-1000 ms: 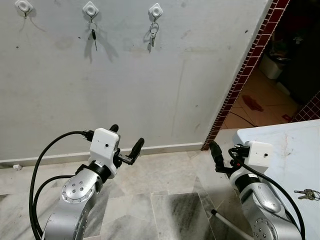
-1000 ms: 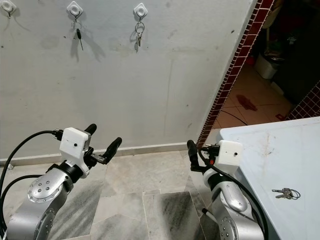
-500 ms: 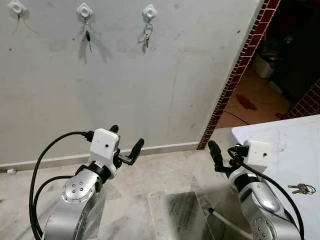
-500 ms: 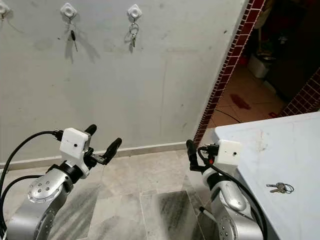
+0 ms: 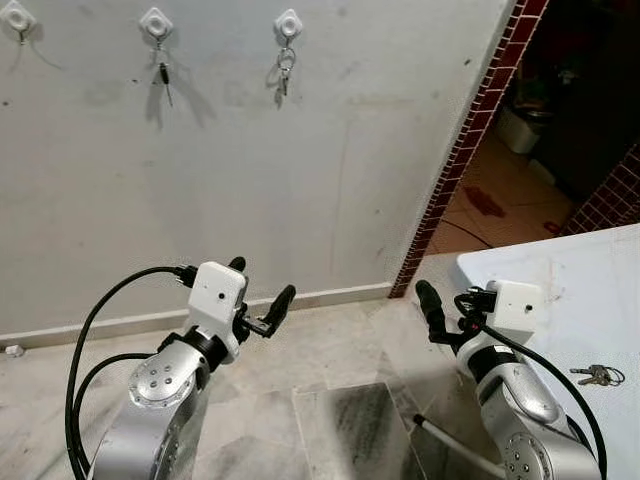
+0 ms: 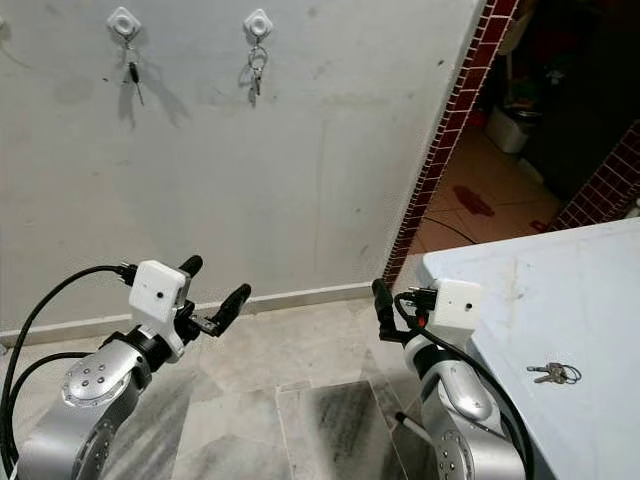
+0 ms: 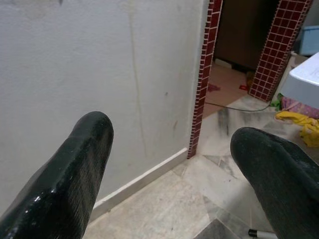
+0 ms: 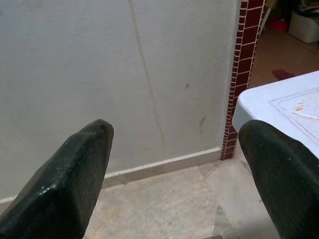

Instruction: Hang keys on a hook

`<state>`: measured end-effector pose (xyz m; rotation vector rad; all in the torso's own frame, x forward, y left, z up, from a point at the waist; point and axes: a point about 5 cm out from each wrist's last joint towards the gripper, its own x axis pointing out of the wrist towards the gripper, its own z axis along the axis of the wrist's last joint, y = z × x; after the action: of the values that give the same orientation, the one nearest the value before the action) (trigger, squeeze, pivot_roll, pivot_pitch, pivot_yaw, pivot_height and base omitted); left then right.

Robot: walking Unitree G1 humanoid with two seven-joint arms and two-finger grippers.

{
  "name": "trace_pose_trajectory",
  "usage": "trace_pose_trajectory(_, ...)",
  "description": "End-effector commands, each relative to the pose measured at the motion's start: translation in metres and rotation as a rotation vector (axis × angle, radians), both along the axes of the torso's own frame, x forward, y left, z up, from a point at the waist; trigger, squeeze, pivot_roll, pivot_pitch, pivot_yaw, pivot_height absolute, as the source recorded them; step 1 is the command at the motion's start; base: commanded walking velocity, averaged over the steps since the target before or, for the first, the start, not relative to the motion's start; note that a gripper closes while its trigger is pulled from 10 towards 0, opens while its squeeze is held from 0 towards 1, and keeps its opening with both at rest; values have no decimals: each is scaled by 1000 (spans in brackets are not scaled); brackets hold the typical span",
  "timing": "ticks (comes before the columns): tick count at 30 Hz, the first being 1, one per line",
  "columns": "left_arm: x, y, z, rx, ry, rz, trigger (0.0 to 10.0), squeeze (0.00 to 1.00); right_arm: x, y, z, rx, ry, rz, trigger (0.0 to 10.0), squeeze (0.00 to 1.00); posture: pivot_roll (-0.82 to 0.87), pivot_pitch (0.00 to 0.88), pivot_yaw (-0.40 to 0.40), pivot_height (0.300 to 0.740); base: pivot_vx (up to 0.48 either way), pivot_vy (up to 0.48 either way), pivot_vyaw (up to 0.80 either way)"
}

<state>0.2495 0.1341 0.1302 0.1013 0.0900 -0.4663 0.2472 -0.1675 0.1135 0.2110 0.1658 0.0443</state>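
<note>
A bunch of keys (image 5: 597, 375) lies flat on the white table (image 6: 520, 290) at my right, behind my right arm. High on the grey wall are three white hooks. The left hook (image 5: 17, 17) is bare, the middle hook (image 5: 155, 22) holds a dark key, and the right hook (image 5: 288, 22) holds a key ring. My left gripper (image 5: 260, 282) is open and empty, held low in front of the wall. My right gripper (image 5: 447, 302) is open and empty too, beside the table's far left corner, pointing at the wall (image 8: 149, 74).
A red-tiled door edge (image 5: 465, 150) ends the wall on the right, with a tiled room and a white bin (image 5: 525, 128) beyond. A white rod (image 5: 450, 445) lies on the marble floor by my right arm. Yellow cloth (image 7: 304, 127) lies on the floor near the doorway.
The whole picture has slid left, so the camera has turned right. The table keys now sit further into view. Both grippers stay open and empty.
</note>
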Motion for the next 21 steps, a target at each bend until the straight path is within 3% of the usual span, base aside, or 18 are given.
trace_pose_trajectory(1, -1, -1, -2, -3, 16, -12, 10000, 0, 1, -1, 0, -8, 7, -8, 10000, 0, 135, 27, -77, 740, 0, 0, -775)
trace_pose_trajectory(6, -1, -2, -1, -7, 16, -20, 10000, 0, 0, -1, 1, -8, -2, -10, 10000, 0, 132, 30, -75, 740, 0, -54, -752)
trace_pose_trajectory(21, 0, -4, 0, -15, 14, -25, 10000, 0, 1, -5, 3, -30, -20, -17, 10000, 0, 124, 37, -78, 740, 0, -293, 0)
